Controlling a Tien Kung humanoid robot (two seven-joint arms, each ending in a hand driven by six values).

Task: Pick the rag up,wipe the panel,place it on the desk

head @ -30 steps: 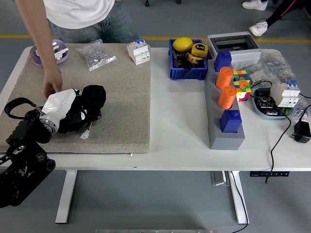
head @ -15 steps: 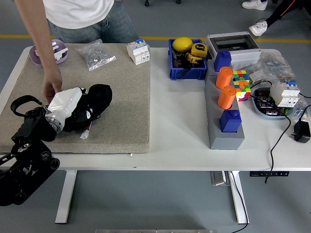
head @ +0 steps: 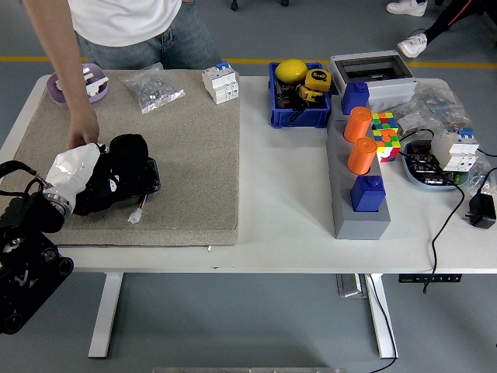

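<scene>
Since half a second ago our left hand [head: 116,175], curled on the black rag [head: 128,155], has slid back toward nine o'clock across the black panel [head: 194,155], dragging the cloth with it. We judge this a return stroke of the wipe, so setting the rag on the desk [head: 287,202] is yet to come. A person's hand [head: 81,132] rests just beside ours at eleven o'clock.

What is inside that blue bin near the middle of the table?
The blue bin holds a round yellow object, a yellow and black tape measure and some dark tools I cannot identify. Whatever lies beneath them is covered.
</scene>
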